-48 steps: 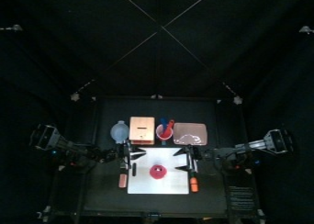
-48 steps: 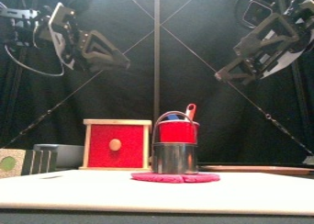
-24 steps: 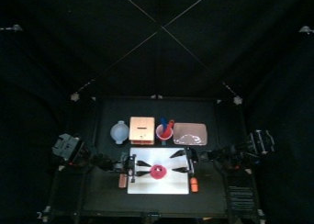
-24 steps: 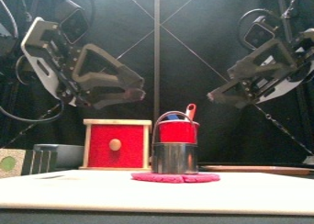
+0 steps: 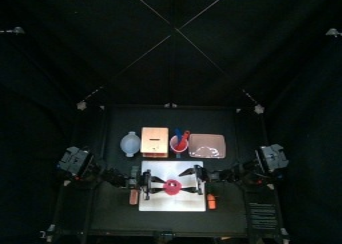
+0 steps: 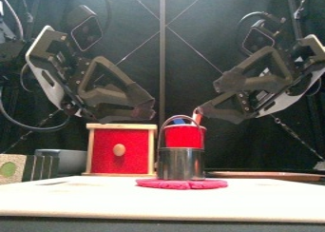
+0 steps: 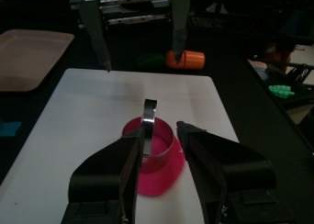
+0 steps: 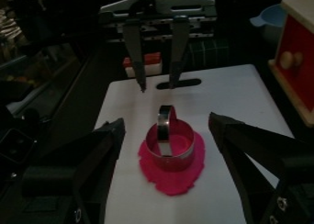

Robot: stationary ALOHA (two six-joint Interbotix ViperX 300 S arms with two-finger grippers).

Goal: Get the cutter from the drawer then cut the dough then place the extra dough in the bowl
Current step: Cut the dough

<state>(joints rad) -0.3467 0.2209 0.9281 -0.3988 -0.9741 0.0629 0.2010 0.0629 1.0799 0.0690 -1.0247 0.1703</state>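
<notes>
While both arms hang low over the board [image 5: 181, 203], which lies by the tabletop's front edge, the dough [image 6: 181, 184] sits flat at the board's middle. The cutter [image 6: 181, 163] stands upright on the dough, wire handle up. The left gripper [image 7: 157, 134] and right gripper [image 8: 168, 120] reach in from the board's left and right edges and face each other, with the cutter between and below them. Both have their jaws spread apart and hold nothing. Behind the board, nearer the back edge, stand the bowl [image 5: 130, 143], the box [image 5: 154, 139] with its drawer shut, the cup [image 5: 181, 141] and the tray [image 5: 209, 146], left to right.
</notes>
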